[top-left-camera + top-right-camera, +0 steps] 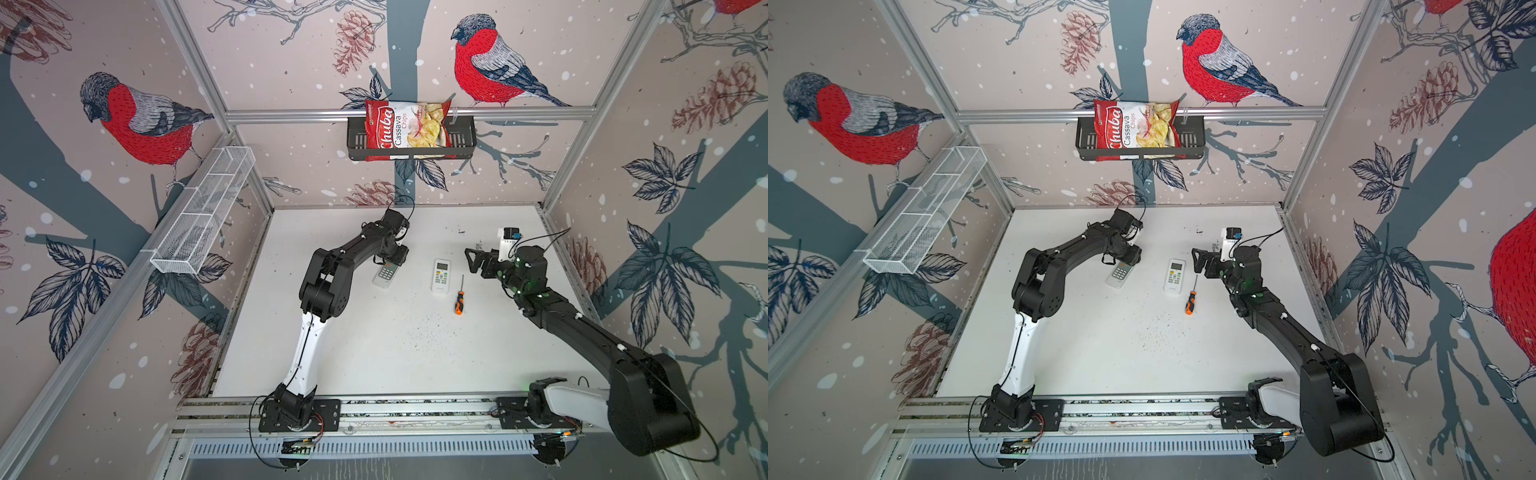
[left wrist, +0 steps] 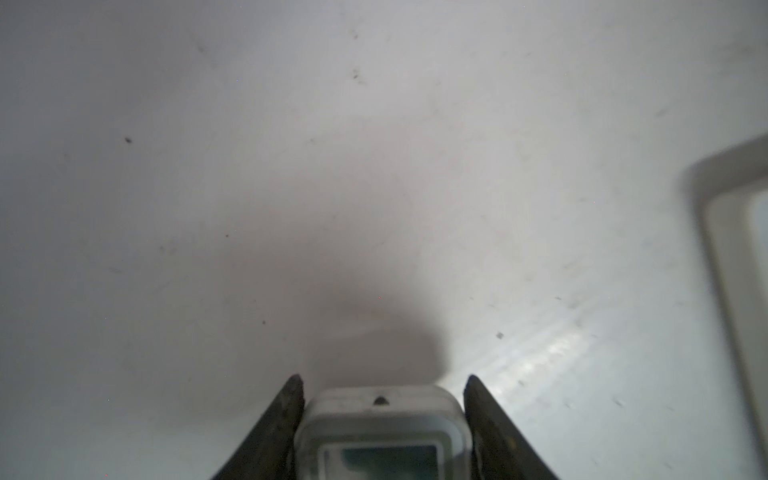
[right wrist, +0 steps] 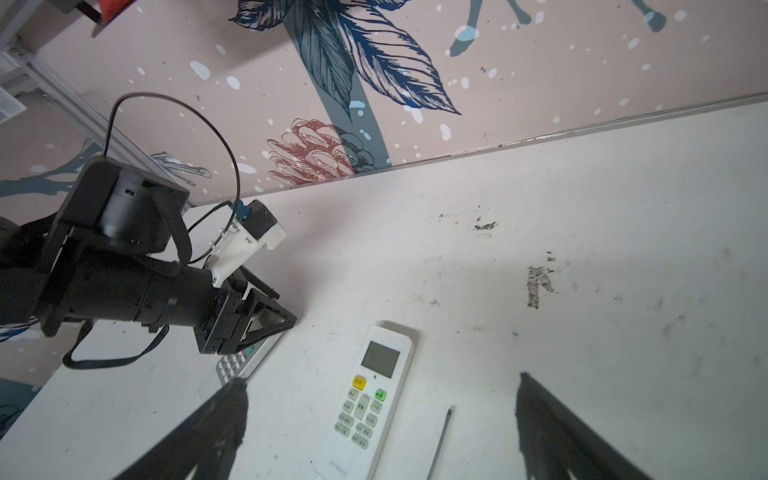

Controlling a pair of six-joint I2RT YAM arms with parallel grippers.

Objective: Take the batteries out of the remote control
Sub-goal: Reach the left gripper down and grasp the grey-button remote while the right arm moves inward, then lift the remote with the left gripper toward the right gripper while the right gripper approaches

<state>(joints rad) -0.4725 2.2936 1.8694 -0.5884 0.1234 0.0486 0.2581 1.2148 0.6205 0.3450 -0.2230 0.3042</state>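
While no batteries show in any view, they are judged to sit inside the remotes. Both remotes lie face up on the table, so their back covers are underneath. The left gripper straddles the screen end of the left remote. Its fingers lie right against the two long edges with the jaws narrow, though whether they clamp yet cannot be told. That remote's long axis runs in line with the fingers, keypad end back under the wrist. The jaws therefore bear across its width, a hold that looks suited to lifting it and turning it over. The second remote lies apart from it, between the arms, lengthwise front to back, with the screwdriver just beside it. The right gripper hovers nearer that one, jaws wide and empty, pointing toward the middle.
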